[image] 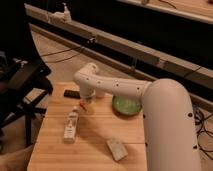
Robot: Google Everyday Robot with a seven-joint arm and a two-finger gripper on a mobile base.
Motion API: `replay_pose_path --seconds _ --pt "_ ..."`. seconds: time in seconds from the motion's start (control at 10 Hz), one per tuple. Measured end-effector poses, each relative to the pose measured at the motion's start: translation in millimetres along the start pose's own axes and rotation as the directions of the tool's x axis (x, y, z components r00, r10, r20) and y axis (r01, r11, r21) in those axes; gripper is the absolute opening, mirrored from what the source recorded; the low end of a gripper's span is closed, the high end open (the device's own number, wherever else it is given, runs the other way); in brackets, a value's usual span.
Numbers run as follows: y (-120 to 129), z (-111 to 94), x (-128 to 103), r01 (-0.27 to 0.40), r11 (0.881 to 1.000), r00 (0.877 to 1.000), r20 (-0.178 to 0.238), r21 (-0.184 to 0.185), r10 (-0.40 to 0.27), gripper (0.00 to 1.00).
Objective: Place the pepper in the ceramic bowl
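The small orange-red pepper (82,106) lies on the wooden table (95,135), left of the centre. The glossy green ceramic bowl (126,105) stands to its right, partly hidden behind my white arm. My gripper (86,99) hangs from the end of the arm, right above the pepper and touching or nearly touching it; I cannot tell which. The bowl holds nothing that I can see.
A flat black rectangular object (71,93) lies just left of the gripper. A white bottle-like object (70,125) lies at the front left and a pale flat packet (116,148) at the front centre. A dark chair (20,85) stands left of the table.
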Motion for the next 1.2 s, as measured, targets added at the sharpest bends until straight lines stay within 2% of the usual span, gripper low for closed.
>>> replay_pose_path --seconds 0.3,0.6,0.8,1.0,1.2 --pt "0.0 4.3 0.0 -0.012 1.0 1.0 0.003 -0.006 0.012 0.8" --pt "1.1 18.1 -8.3 -0.02 0.999 1.0 0.008 -0.037 0.021 0.8" --pt "-1.6 26.9 -17.4 -0.003 0.999 1.0 0.012 -0.053 0.003 0.8" --pt "-7.5 32.4 -26.1 0.025 0.998 0.999 0.022 -0.049 -0.024 0.8" --pt "-24.2 38.9 -38.7 0.088 0.996 0.996 0.034 0.003 -0.088 0.8"
